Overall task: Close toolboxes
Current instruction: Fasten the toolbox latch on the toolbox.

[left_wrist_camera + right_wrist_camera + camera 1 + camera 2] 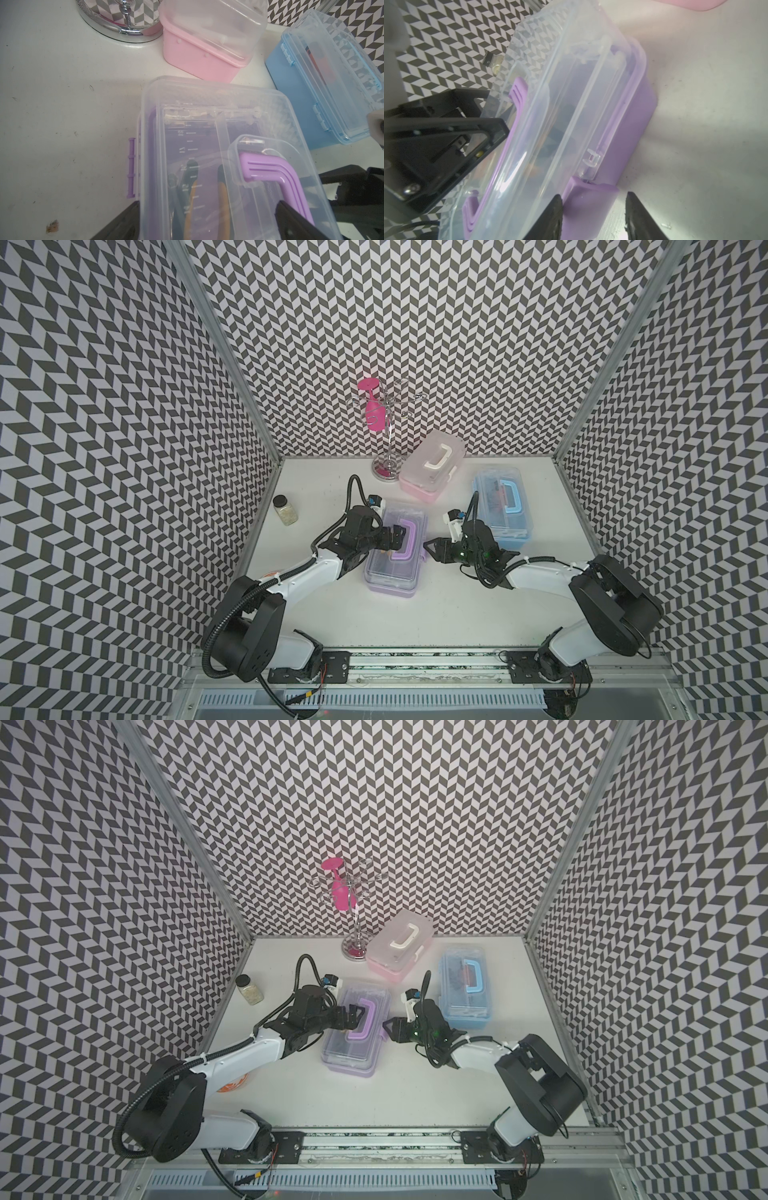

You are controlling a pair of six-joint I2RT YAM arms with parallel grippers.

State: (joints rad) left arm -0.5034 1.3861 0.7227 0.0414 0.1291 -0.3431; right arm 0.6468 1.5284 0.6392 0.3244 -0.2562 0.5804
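Note:
The purple toolbox (395, 568) lies mid-table with its clear lid down and tools visible inside. My left gripper (392, 541) is open over the lid by the purple handle (276, 176). One finger is beside the hinge edge and the other by the handle. My right gripper (593, 207) is open at the box's front side. The purple latch (589, 199) sits between its fingers: one touches it, the other stands clear. The pink toolbox (432, 468) and the light blue toolbox (503, 506) stand behind, lids resting on their bases.
A small glass jar (286, 509) with a black cap stands near the left wall. A chrome rack (388, 466) holding a pink glass (372, 408) stands at the back, next to the pink box. Patterned walls enclose three sides.

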